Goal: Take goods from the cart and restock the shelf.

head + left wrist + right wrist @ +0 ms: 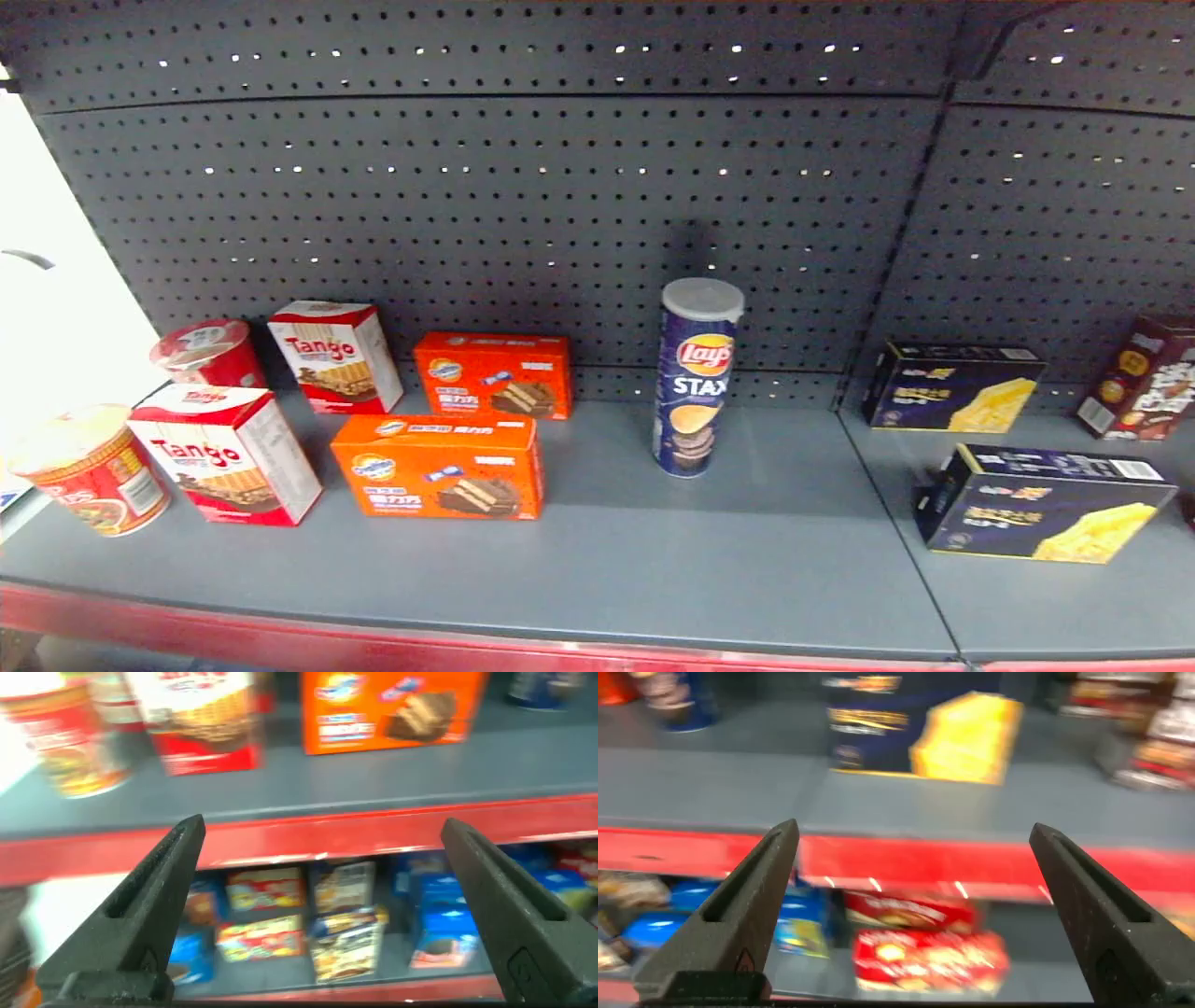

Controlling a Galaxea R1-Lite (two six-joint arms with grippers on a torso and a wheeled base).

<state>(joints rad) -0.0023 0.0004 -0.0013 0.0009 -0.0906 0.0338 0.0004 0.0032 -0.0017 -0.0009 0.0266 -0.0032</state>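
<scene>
Head view: nothing is being carried, so this is judged the fetch step; next, a product would need to be grabbed from the cart and brought to the bare shelf (747, 560) patch in front of the chip can (698, 378). Orange biscuit boxes (439, 478) are lined up left of the can, dark boxes (1041, 501) right of it. Left hand (322, 829) and right hand (915, 833) are spread wide, nothing gripped or touched.
</scene>
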